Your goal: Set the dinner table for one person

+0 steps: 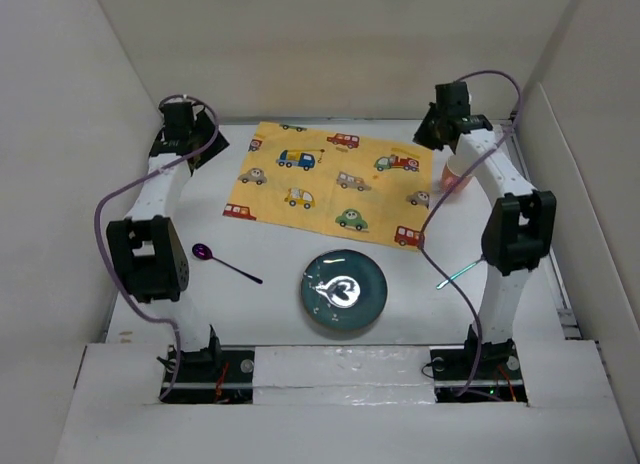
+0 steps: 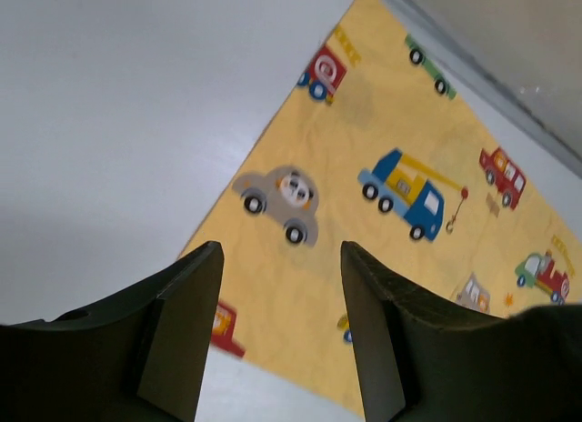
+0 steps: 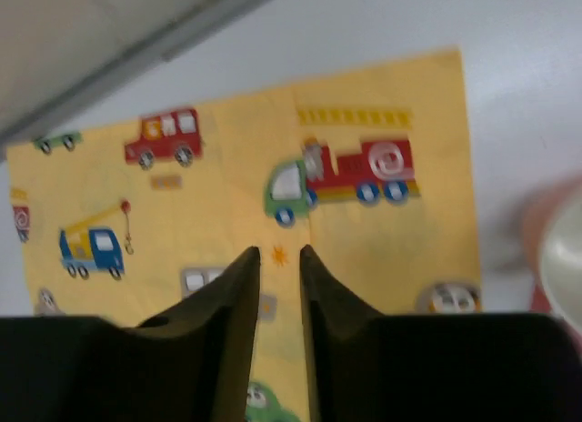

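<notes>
On the white counter [image 1: 270,259], walled by plain panels, a yellow placemat [image 1: 335,184] printed with cartoon cars lies toward the far side, and no writing or brand on it can be read. The left end effector [image 2: 282,258] hangs with jaws spread above the mat's left edge; the right end effector [image 3: 279,258] hangs over the mat with its fingers almost pressed together, gripping nothing. Nearer the bases lie a purple spoon [image 1: 225,261], a dark teal plate [image 1: 345,290] and a teal utensil [image 1: 457,275]; a pinkish cup [image 1: 457,173] stands beside the mat's right edge.

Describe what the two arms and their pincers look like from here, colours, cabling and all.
Both arms have white links joined by boxy black joint housings. A purple cable loops loosely alongside each, from base to wrist. The left pincer has two dark, flat, wedge-shaped fingers; the right pincer has the same dark fingers. The bases sit in black mounts with small wires. No markings show.
</notes>
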